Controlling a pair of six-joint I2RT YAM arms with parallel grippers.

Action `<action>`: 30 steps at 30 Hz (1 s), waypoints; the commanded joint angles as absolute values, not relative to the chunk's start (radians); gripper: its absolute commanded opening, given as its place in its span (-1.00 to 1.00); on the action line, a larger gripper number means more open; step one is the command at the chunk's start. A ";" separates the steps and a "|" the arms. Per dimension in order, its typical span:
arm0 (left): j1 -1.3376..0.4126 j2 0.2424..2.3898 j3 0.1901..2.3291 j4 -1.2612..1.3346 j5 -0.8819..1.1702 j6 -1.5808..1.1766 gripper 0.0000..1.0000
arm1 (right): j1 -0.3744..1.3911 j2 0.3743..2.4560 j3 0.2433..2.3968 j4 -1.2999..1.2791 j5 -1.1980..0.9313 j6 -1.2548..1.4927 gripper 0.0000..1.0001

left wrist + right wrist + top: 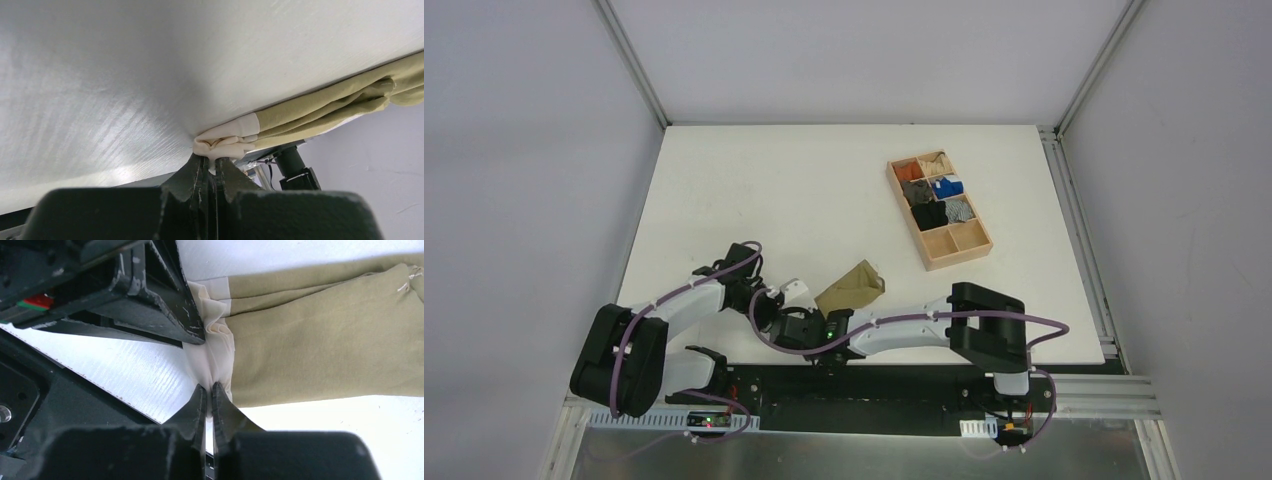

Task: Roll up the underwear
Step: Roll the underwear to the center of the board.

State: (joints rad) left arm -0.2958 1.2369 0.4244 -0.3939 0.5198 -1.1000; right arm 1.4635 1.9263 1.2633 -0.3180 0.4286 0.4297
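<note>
While jaws pinch the underwear (852, 287), bundles (948, 186) sit in the tray (960, 257).

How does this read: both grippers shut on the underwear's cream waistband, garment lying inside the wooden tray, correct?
Not quite. The left gripper and right gripper are both shut on the cream waistband, but the underwear lies on the table near its front edge, apart from the wooden tray. The top external view shows this.
</note>
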 commanded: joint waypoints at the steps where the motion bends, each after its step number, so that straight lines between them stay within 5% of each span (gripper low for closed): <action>1: -0.306 1.201 0.449 -0.464 0.446 -1.096 -1.00 | 1.468 1.988 1.221 -0.375 0.433 0.444 -1.00; 5: -0.305 1.142 0.494 -0.527 0.430 -1.085 -0.96 | 1.435 1.927 1.152 -0.283 0.342 0.444 -1.00; 10: -0.304 1.051 0.546 -0.605 0.410 -1.085 -0.39 | 1.361 1.843 1.020 -0.086 0.110 0.466 -1.00; 24: -0.304 0.938 0.480 -0.646 0.467 -1.062 0.42 | 1.167 1.842 0.813 0.302 -0.435 0.618 -1.00; 30: -0.304 0.984 0.486 -0.641 0.468 -0.991 0.47 | 1.133 1.867 0.795 0.347 -0.506 0.637 -1.00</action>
State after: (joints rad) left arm -0.3016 0.9565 0.4797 -0.6250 0.4507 -1.0554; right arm 1.1362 1.8259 0.8261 0.3721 -0.4114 0.6266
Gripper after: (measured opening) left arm 0.731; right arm 0.022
